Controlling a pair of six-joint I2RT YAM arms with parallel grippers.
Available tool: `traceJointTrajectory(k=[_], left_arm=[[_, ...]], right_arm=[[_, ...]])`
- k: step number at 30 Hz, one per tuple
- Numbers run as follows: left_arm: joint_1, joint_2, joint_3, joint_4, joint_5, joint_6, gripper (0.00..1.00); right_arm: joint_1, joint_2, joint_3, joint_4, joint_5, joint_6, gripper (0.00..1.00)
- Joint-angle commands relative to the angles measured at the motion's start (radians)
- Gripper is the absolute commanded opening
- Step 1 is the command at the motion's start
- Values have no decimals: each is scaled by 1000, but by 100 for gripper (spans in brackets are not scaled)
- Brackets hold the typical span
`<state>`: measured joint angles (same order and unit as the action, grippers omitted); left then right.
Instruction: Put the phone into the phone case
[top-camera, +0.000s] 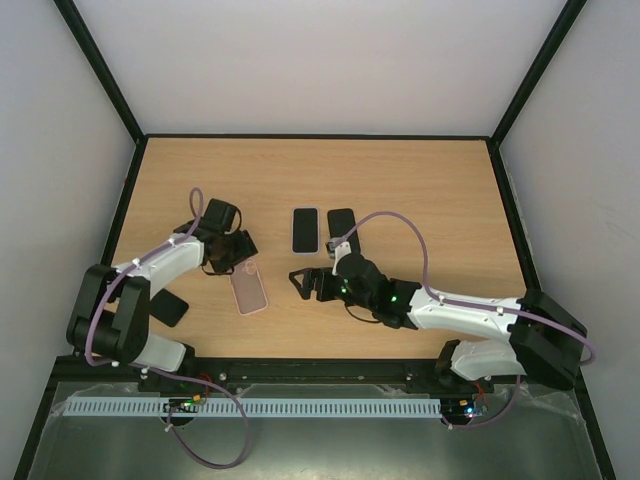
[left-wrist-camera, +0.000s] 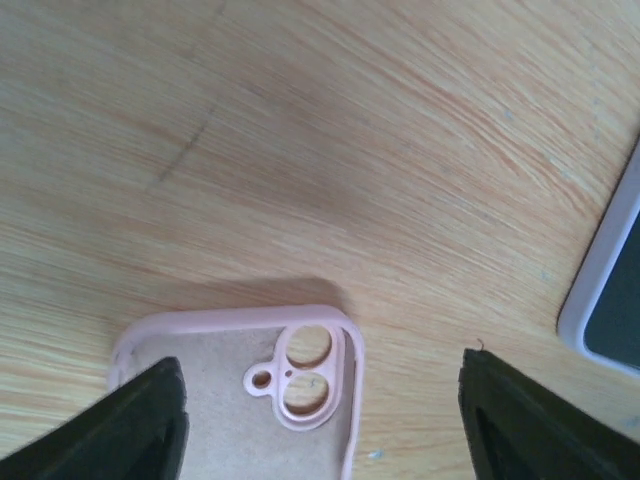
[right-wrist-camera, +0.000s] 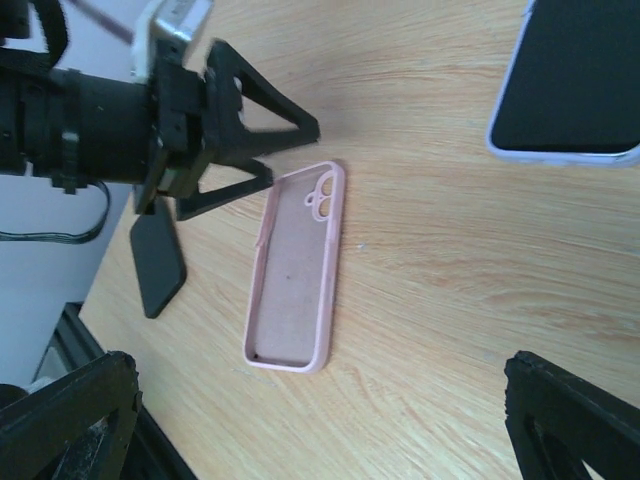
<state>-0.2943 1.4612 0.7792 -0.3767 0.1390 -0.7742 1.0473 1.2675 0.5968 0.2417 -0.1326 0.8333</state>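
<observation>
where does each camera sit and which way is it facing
Top external: above and behind the robot, looking down at the table; left arm and right arm show.
Left wrist: on the left arm, looking down at the pink case; own fingers at bottom corners.
Right wrist: on the right arm, facing the left gripper; own fingers in the corners.
Shared: all three show the case.
</observation>
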Motion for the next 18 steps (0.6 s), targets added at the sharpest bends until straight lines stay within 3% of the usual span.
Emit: traceJointTrajectory(k=[1,5,10,18], left_arm=[[12,-37,36,-63,-117,-52,83],[59,-19,42,-147,-173,-94,100],[160,-49,28,-176,-166,-151,100],[390,-104,22,-358,-309,-210,99]], right_arm=[[-4,-55,28,-91,94,-64,97],[-4,-103,23,-108,107,-87,98],[-3,-149,6,-117,166,-102,98],[-4,-139,15,-144,167,-122,98]])
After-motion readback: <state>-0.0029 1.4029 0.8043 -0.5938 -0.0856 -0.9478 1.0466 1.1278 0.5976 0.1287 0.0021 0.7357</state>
